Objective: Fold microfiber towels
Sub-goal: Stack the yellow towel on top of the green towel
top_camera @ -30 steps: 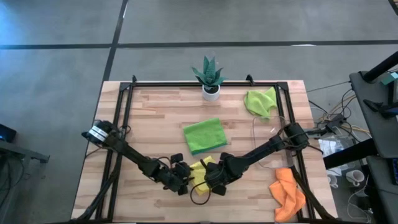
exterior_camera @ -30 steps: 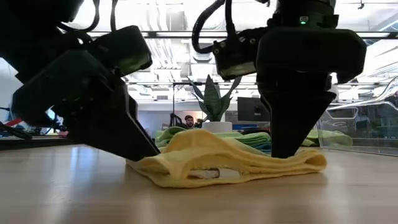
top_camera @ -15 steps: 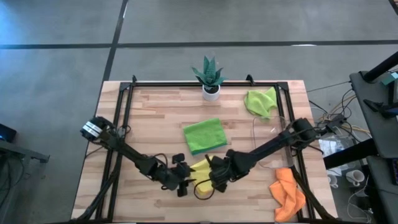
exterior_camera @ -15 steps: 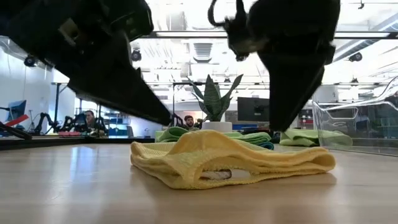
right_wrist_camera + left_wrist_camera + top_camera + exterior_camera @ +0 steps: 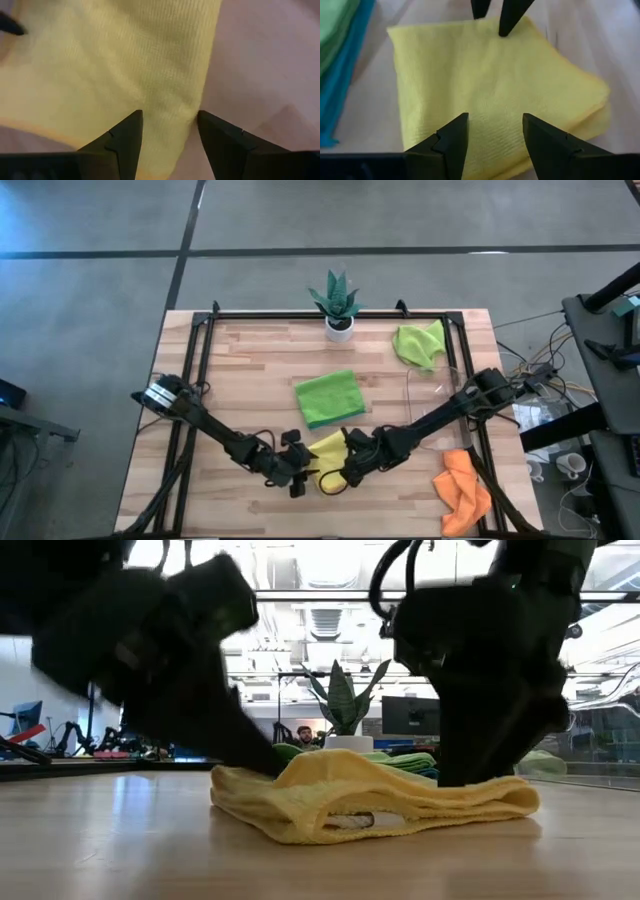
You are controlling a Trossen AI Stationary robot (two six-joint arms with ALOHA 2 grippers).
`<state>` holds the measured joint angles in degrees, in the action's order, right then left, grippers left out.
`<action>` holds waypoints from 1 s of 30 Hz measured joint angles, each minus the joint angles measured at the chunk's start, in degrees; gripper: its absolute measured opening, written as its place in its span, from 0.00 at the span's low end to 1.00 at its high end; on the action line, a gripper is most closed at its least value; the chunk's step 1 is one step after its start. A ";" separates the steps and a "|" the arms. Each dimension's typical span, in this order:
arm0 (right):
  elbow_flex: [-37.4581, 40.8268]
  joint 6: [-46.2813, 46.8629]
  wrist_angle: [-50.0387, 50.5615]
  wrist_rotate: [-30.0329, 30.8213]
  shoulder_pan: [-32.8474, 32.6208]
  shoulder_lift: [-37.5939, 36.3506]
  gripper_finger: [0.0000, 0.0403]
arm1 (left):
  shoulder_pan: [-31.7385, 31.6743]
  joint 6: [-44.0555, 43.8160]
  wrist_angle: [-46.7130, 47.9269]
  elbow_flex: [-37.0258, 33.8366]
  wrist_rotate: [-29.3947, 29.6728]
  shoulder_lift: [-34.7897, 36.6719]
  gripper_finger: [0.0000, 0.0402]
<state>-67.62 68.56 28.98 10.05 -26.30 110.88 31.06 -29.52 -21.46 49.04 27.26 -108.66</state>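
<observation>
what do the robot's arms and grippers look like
Both arms are dark, nearly black, built of slim jointed segments with black cables looping near the wrists. The left arm has a pale silvery ring at its base end. The left gripper and right gripper each end in two black, wedge-shaped fingers tapering to a point. No markings show.

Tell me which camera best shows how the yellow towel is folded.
The low view: the yellow towel shows its stacked layers edge-on. The high view has it half hidden by both arms; the wrist views show mainly its flat top.
</observation>
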 joint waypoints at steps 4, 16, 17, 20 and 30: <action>0.64 2.09 -0.98 0.20 0.00 -0.06 0.46 | 0.00 0.15 -1.66 0.44 -3.32 -3.00 0.43; -0.22 -2.83 -1.35 -1.33 4.02 0.41 0.46 | 0.03 0.13 -1.30 0.46 -5.18 -4.72 0.43; -0.08 -2.95 -1.86 -2.44 4.15 0.69 0.45 | 0.03 0.13 -1.26 0.46 -5.22 -4.72 0.43; -0.04 -2.95 -2.21 -4.03 4.22 1.08 0.41 | 0.03 0.13 -1.13 0.44 -5.32 -4.74 0.43; -2.74 -10.97 1.92 -6.44 5.17 1.36 0.06 | 0.16 9.54 2.24 -0.18 -1.21 0.81 0.43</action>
<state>-70.36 57.59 30.90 3.61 -21.14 112.24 31.22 -19.97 -19.22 48.86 26.05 -107.85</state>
